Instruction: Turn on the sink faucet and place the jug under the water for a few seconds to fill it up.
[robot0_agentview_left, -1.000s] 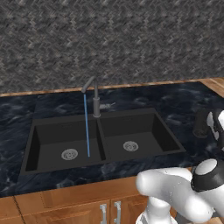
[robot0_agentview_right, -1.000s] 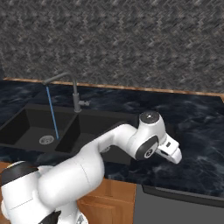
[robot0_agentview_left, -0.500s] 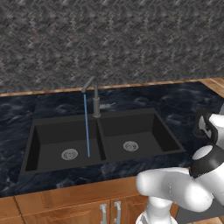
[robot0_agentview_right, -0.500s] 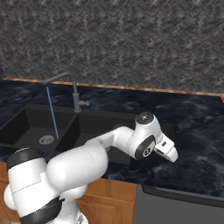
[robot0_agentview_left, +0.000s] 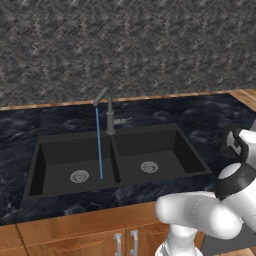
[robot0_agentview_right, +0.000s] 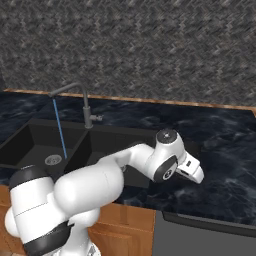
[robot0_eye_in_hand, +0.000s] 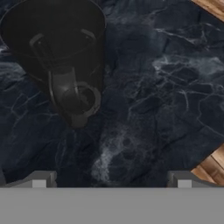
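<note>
Dark marbled stone counter (robot0_agentview_left: 60, 122) runs beneath a grey herringbone backsplash (robot0_agentview_left: 125, 45); set into it, the wide black double-basin sink (robot0_agentview_left: 117, 160), each basin with a round silver drain; at the divider stands the slim dark grey sink faucet (robot0_agentview_left: 108, 112), its spout angled toward 9 o'clock over the left basin; a thin bright blue stream of water (robot0_agentview_left: 99, 145) falls straight into that basin. From my hand camera, the small near-black cylindrical jug (robot0_eye_in_hand: 61, 57) sits on the counter at 11 o'clock, handle facing me. My two-finger gripper (robot0_eye_in_hand: 111, 181) hangs just short of it, fingertips (robot0_eye_in_hand: 41, 179) spread wide, nothing between them.
</note>
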